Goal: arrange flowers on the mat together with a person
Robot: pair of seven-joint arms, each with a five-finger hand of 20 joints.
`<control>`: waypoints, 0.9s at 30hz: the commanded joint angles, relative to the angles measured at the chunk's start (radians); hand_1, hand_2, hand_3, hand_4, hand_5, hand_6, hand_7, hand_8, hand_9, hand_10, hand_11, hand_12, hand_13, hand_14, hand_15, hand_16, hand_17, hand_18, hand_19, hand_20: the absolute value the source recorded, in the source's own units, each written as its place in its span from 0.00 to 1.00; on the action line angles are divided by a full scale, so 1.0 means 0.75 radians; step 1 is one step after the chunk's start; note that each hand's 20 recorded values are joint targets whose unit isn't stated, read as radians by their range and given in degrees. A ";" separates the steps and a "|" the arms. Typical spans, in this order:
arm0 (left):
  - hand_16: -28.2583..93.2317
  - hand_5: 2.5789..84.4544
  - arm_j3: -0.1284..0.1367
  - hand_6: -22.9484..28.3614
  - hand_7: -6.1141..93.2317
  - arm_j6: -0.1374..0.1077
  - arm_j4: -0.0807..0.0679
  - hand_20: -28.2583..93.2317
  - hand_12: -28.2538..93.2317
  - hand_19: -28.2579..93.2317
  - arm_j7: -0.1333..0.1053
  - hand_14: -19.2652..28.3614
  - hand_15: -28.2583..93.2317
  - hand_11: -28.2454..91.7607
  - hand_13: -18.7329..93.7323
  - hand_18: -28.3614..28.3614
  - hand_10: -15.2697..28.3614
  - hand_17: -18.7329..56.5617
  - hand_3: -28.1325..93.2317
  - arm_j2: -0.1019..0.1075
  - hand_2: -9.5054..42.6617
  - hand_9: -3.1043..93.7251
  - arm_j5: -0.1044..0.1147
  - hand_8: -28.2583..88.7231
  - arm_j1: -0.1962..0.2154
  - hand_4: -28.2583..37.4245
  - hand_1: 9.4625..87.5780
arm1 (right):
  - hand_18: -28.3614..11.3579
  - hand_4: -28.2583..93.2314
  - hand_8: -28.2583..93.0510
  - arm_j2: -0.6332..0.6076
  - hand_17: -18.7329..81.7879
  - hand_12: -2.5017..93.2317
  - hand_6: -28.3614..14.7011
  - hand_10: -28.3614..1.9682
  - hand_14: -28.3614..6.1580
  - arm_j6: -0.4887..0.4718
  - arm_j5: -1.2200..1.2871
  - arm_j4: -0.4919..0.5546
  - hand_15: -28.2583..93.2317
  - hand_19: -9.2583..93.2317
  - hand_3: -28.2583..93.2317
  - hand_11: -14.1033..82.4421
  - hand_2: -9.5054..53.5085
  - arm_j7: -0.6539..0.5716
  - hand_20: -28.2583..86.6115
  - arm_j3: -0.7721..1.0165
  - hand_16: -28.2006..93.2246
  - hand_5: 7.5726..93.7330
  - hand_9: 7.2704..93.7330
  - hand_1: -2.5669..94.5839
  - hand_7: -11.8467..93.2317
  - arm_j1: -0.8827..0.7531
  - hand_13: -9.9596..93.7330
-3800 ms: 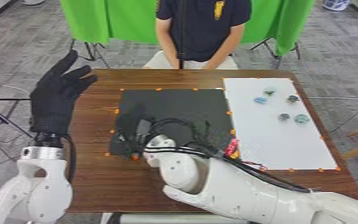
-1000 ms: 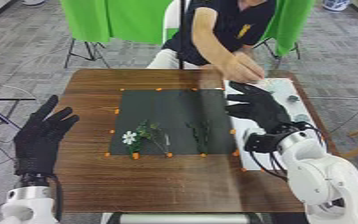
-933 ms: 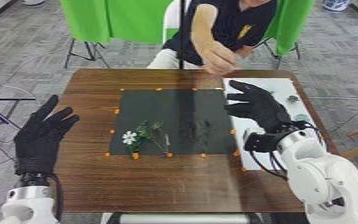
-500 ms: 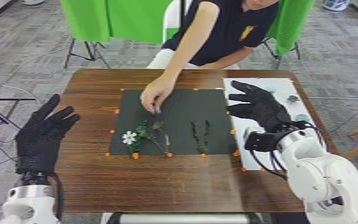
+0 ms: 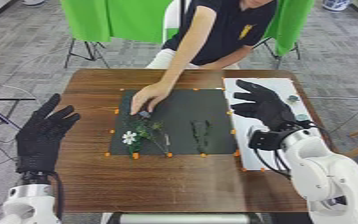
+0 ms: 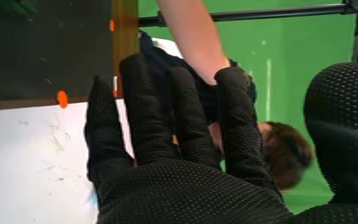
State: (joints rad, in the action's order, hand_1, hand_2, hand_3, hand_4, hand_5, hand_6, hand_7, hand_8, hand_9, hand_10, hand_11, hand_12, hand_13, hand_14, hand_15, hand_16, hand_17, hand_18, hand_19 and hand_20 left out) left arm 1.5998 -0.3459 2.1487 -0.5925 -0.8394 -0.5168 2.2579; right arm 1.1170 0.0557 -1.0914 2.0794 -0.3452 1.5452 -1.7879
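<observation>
The left robot hand (image 5: 39,142) and right robot hand (image 5: 268,109) are raised, fingers straight and wide apart.

The robot's left hand (image 5: 35,145) is raised with its fingers relaxed and spread apart, pointing forward and slightly to the right. Its white left arm (image 5: 31,202) lies directly behind that hand, with a dark cable (image 5: 59,192) just beside it.

The right hand (image 5: 269,109) leans forward and to the left, fingers loosely fanned. Behind it, the right arm (image 5: 316,172) slants back and outward, cables looping near the wrist. Up close, the right hand (image 6: 180,192) has its fingers (image 6: 143,110) extended side by side and its thumb (image 6: 342,117) well apart from them.
</observation>
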 commanded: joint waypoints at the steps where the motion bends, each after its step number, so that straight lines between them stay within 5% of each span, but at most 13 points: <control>1: 0.17 0.46 -0.004 0.56 0.17 -0.020 0.006 0.42 0.33 0.65 0.010 0.99 0.65 0.43 0.44 0.95 0.78 0.15 0.86 -0.001 0.29 0.46 -0.001 0.17 0.012 0.00 0.13 | 0.04 0.02 0.14 0.008 0.26 0.18 0.72 0.45 0.29 0.013 -0.011 0.012 0.46 0.59 0.85 0.24 0.16 0.004 0.34 0.014 0.36 0.40 0.41 0.26 0.25 -0.038 0.47; 17: 0.17 0.46 0.003 0.57 0.18 -0.028 0.016 0.42 0.33 0.65 0.013 0.99 0.65 0.43 0.44 0.95 0.78 0.15 0.86 -0.002 0.28 0.46 -0.003 0.17 0.020 0.00 0.14 | 0.02 0.02 0.14 -0.213 0.28 0.18 0.72 0.45 0.31 0.121 -0.171 -0.029 0.51 0.61 0.86 0.24 0.14 -0.008 0.36 0.129 0.36 0.40 0.42 0.28 0.26 0.003 0.50; 22: 0.17 0.46 0.010 0.57 0.18 -0.025 0.021 0.42 0.33 0.65 0.014 0.99 0.65 0.43 0.44 0.95 0.78 0.15 0.86 -0.004 0.28 0.45 -0.011 0.17 0.019 0.00 0.14 | 0.02 0.02 0.14 -0.350 0.29 0.18 0.72 0.44 0.32 0.249 -0.397 -0.091 0.53 0.63 0.86 0.25 0.13 -0.130 0.36 0.110 0.36 0.42 0.43 0.29 0.27 0.070 0.51; 27: 0.17 0.46 0.020 0.57 0.18 -0.022 0.028 0.42 0.33 0.65 0.021 0.99 0.65 0.43 0.44 0.95 0.79 0.15 0.86 -0.012 0.28 0.45 -0.024 0.17 0.020 0.00 0.14 | 0.03 0.02 0.13 -0.462 0.32 0.18 0.71 0.44 0.35 0.240 -0.710 -0.173 0.59 0.67 0.87 0.27 0.11 -0.307 0.38 0.075 0.35 0.43 0.46 0.31 0.27 0.100 0.55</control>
State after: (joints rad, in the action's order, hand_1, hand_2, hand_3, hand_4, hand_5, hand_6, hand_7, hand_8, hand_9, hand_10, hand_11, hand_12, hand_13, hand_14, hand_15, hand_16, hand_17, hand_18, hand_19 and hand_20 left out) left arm 1.6027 -0.3521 2.1594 -0.5905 -0.8385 -0.5208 2.2610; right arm 0.8808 0.2412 -1.3940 2.0129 -0.4512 1.5999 -1.7497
